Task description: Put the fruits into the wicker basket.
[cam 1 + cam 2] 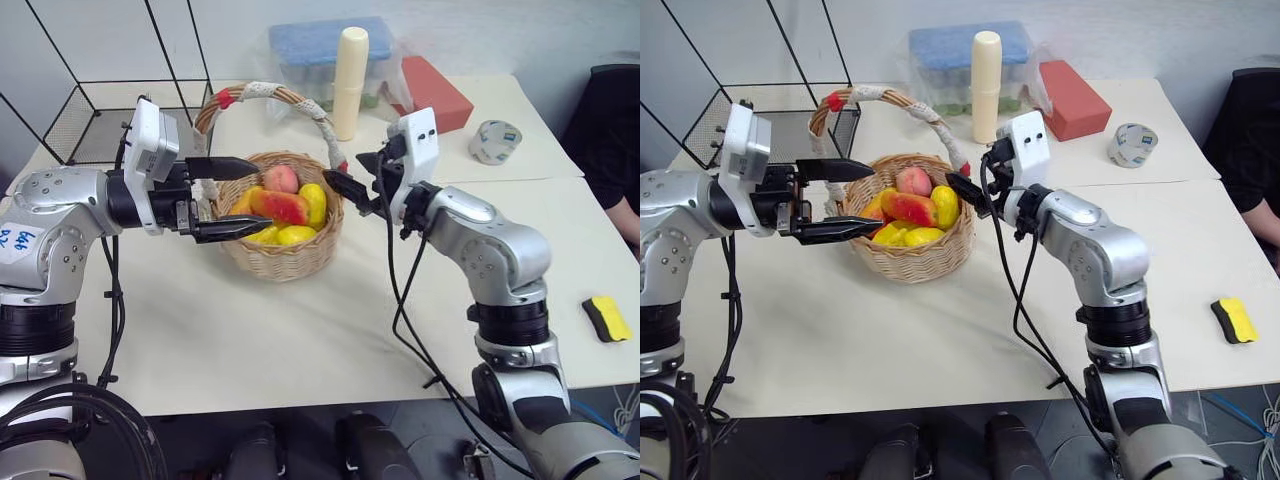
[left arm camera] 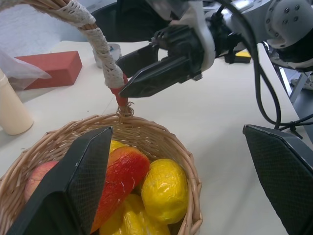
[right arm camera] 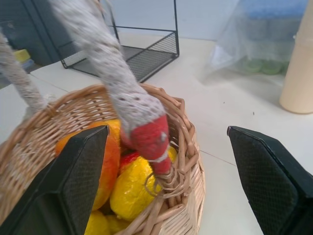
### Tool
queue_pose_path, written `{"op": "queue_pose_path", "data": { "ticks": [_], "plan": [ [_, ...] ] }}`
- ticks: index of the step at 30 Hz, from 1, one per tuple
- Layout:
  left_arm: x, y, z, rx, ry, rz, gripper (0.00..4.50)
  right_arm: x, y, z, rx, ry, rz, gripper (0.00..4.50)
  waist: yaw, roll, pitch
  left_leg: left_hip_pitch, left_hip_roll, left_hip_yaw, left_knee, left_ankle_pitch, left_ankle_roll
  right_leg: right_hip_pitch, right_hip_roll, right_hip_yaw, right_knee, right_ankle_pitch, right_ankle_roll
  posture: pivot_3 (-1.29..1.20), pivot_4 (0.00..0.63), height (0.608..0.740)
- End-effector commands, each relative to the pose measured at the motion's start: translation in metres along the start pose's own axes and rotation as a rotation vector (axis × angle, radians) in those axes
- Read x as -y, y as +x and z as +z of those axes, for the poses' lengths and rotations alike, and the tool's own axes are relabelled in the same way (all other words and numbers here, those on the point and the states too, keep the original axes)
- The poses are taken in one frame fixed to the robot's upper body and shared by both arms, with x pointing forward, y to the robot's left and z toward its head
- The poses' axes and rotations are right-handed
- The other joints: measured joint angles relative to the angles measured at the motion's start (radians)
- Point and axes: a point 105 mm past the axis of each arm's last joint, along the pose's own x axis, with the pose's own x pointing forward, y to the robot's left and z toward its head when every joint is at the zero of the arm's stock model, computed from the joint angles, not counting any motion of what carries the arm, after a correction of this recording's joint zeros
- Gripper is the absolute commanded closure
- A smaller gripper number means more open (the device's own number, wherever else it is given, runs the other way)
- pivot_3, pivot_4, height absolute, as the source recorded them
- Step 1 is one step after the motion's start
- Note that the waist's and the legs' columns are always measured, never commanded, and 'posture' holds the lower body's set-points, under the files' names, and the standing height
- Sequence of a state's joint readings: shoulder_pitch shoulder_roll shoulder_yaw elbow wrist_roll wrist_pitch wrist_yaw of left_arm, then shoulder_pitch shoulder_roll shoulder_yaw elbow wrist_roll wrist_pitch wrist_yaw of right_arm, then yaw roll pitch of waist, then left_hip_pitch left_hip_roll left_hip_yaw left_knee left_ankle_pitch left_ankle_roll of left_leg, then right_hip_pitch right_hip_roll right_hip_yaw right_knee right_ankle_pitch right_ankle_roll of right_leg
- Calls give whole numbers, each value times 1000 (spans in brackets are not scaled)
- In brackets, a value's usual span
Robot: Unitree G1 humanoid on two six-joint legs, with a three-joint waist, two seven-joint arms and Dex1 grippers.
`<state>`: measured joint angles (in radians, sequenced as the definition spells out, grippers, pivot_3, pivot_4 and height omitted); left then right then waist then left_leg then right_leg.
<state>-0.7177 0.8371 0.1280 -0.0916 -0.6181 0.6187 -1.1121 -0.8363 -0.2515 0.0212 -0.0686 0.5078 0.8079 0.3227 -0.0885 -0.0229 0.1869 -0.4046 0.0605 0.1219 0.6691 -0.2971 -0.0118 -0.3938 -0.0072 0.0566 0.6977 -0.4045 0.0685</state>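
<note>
The wicker basket [image 1: 285,255] stands mid-table, its arched cloth-wrapped handle [image 1: 262,91] over it. Inside lie the fruits: a pink peach [image 1: 281,178], a red-and-yellow mango [image 1: 285,207], a yellow lemon [image 1: 314,203] and more yellow pieces [image 2: 124,218] under them. My left gripper [image 1: 262,193] is open and level at the basket's left rim, one finger above and one below the rim line, holding nothing. At the right rim my right gripper [image 1: 345,170] is open and empty. The handle's red end [image 3: 149,139] sits between its fingers [image 3: 73,181] without touching them.
A black wire rack [image 1: 110,115] stands at the back left. Behind the basket are a cream bottle [image 1: 350,80], a blue-lidded plastic box [image 1: 330,50], a red block [image 1: 435,92] and a tape roll [image 1: 495,140]. A yellow sponge [image 1: 606,318] lies near the right edge, beside a person [image 1: 615,150].
</note>
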Motion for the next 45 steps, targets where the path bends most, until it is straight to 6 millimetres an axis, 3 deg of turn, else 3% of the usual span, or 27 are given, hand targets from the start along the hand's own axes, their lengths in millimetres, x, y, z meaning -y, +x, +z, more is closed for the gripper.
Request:
{"op": "queue_pose_path", "data": {
  "ticks": [1,3,11,13,19,23,27,31,37,39,41,45],
  "plan": [
    [-2,-1,11,15,54,7,0,-6,8,14,66,-60,14,877,0,0,0,0,0,0,0,0,0,0,0,0,0,0,0,0,150,740],
    [-1,-1,11,17,55,5,0,-5,10,9,62,-91,4,1340,0,0,0,0,0,0,1,0,0,0,0,0,1,0,0,0,150,740],
    [2,2,11,28,49,-14,0,-7,3,8,109,-143,15,3980,1,0,0,0,0,0,1,0,0,0,0,0,1,0,0,0,150,740],
    [1,4,13,37,50,-19,0,-6,-2,11,128,-168,7,4305,1,0,0,0,0,-1,1,0,0,0,0,0,1,0,0,0,150,740],
    [5,10,19,69,48,-51,0,7,-45,29,184,-262,-47,4305,7,0,0,-1,0,-1,1,0,0,0,0,-1,1,0,0,0,150,740],
    [5,13,18,80,36,-67,0,30,-100,49,199,-338,-139,4305,16,0,0,-2,-1,-2,2,-1,1,1,-1,-1,1,0,0,0,150,740],
    [3,14,15,86,23,-75,0,67,-165,61,162,-373,-314,4305,21,0,0,-2,-1,-2,3,-1,1,2,0,-1,0,0,0,0,150,740],
    [2,17,14,97,13,-87,0,95,-215,51,100,-375,-463,4305,30,0,0,-1,-1,-1,3,-1,1,2,1,0,-1,0,0,0,150,740],
    [-1,21,12,103,5,-104,0,111,-241,26,97,-316,-541,4305,29,0,0,0,0,1,5,0,1,2,2,3,0,0,0,0,150,740],
    [-2,23,12,105,1,-111,0,114,-245,17,96,-282,-550,3576,32,0,0,0,0,1,6,0,1,2,2,3,0,0,0,0,150,740],
    [-3,24,11,104,0,-120,0,115,-251,10,83,-271,-550,3163,33,0,0,-1,0,1,7,0,1,3,2,3,1,0,0,0,150,740],
    [-5,24,10,103,-2,-137,0,116,-292,14,33,-284,-573,1807,46,1,0,-1,-1,0,7,-1,2,3,2,2,0,0,0,0,150,740]
  ]
}}
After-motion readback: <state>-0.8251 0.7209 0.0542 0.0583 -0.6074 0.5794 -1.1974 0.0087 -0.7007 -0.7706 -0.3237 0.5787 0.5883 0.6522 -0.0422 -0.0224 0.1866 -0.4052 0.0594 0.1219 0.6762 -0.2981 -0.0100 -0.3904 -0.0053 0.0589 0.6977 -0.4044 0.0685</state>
